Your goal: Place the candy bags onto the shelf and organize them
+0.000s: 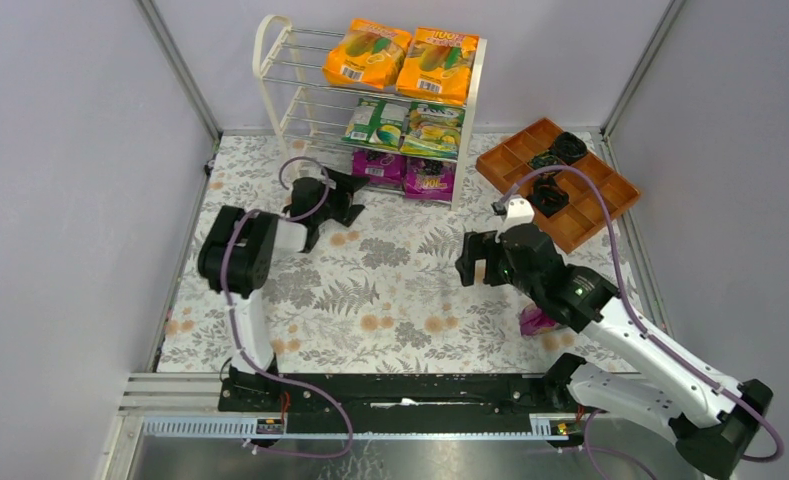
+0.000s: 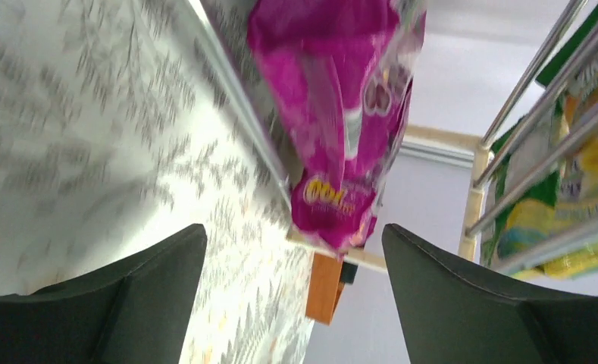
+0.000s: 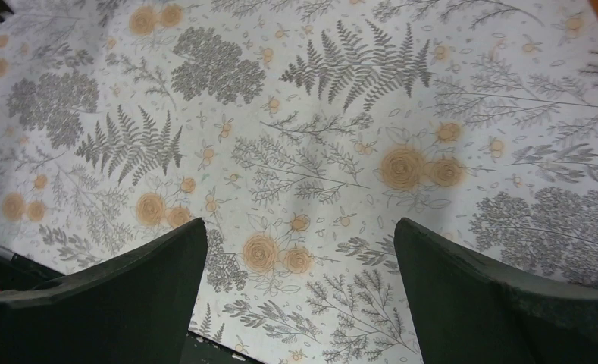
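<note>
Down at table level, the left gripper point(image 1: 355, 198) points into the bottom tier of the cream-white shelf point(image 1: 475, 110), fingers point(image 2: 129, 296) spread wide and holding nothing. A purple candy bag point(image 2: 333, 106) lies on that tier straight ahead of the gap, just beyond the fingertips and apart from them. Beside it sits a second purple bag point(image 1: 428, 178); two green-yellow bags point(image 1: 378, 123) fill the middle tier and two orange bags point(image 1: 367, 53) the top. To the right, the right gripper point(image 1: 477, 265) hangs over the floral tablecloth point(image 1: 390, 290), its fingers point(image 3: 493, 296) also wide, with only cloth between them. One loose purple bag point(image 1: 537, 320) lies on the cloth, partly hidden under the right arm and behind its fingers. An orange compartmented tray point(image 1: 510, 160) stands right of the shelf.
</note>
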